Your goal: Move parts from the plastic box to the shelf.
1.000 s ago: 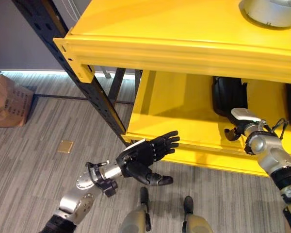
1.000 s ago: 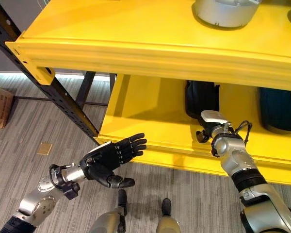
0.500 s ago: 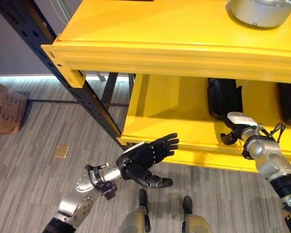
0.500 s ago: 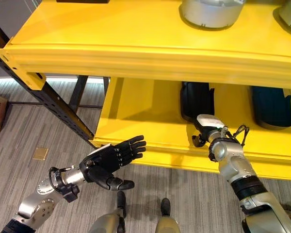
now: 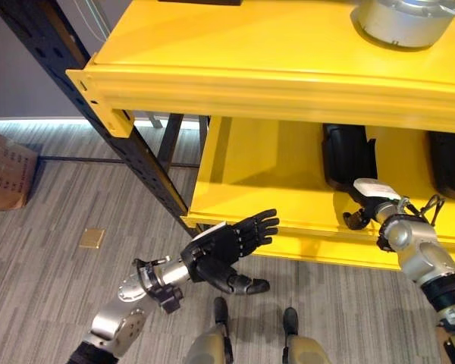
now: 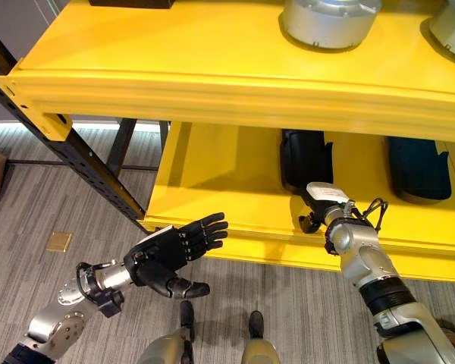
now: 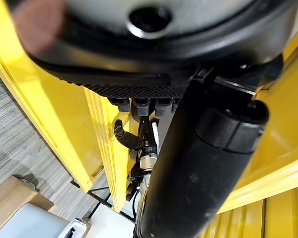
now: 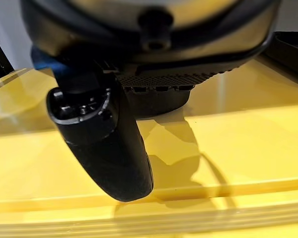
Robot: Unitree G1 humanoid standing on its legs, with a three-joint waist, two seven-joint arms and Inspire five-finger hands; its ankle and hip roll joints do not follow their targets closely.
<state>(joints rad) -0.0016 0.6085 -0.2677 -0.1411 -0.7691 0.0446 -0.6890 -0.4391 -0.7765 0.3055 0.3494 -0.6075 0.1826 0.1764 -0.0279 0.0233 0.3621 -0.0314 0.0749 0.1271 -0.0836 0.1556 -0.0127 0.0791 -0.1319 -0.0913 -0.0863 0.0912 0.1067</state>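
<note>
The left hand (image 5: 224, 246) hovers palm-up, fingers straight and empty, their tips just short of the yellow shelf (image 5: 243, 174). The right hand (image 6: 324, 208) reaches onto the lower board, fingers hidden, against a black part (image 6: 305, 158).

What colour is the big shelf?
Bright yellow shelf, on a dark frame; the right eye view shows it best.
</note>
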